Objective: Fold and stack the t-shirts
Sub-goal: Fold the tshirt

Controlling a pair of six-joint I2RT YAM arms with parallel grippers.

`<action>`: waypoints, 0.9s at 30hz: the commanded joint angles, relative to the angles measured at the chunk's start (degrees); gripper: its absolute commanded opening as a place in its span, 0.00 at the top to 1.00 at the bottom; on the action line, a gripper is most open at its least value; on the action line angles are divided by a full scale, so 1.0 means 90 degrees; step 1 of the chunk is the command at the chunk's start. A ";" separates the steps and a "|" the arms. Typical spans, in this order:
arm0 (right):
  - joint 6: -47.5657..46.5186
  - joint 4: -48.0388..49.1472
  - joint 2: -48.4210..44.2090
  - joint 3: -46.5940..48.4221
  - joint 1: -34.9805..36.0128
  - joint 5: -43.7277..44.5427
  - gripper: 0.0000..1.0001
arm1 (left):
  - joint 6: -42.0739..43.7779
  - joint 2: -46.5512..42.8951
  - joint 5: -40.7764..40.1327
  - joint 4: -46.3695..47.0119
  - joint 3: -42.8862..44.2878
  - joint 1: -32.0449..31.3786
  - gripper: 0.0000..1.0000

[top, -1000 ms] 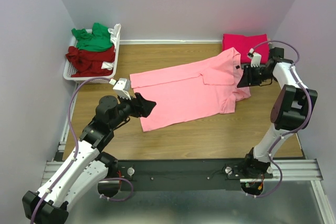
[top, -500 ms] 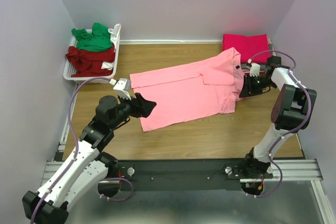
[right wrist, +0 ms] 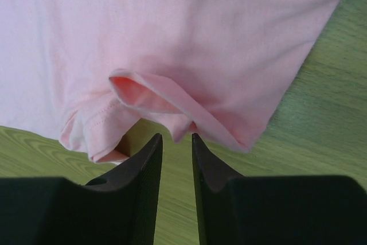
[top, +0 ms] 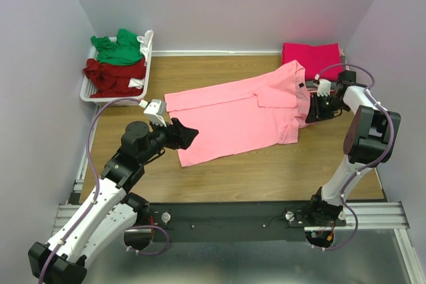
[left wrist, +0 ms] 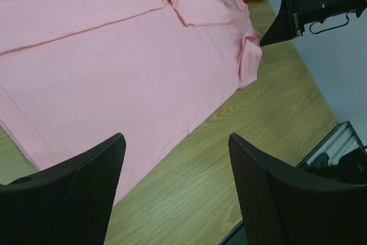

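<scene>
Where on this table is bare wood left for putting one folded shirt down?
Free: the near table strip between pink t-shirt and arm bases; the far strip between basket and magenta t-shirt. Crowded: around the right gripper.

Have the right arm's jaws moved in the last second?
Yes. The right gripper and its jaws have come nearer the table's front edge, away from the folded magenta shirt at the back.

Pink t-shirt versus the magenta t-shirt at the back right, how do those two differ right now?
The pink t-shirt lies spread across the middle of the table, only partly folded; the magenta t-shirt is a compact folded rectangle in the far right corner. Pink is pale, magenta deep. The right claw sits at the pink one's sleeve; none is at the magenta one. Both are outside the basket.
</scene>
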 commanded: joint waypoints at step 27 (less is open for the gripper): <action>-0.1213 -0.0576 -0.2183 -0.2205 -0.0860 0.1813 0.98 | 0.0095 -0.0050 0.0239 0.0191 -0.0089 -0.0081 0.20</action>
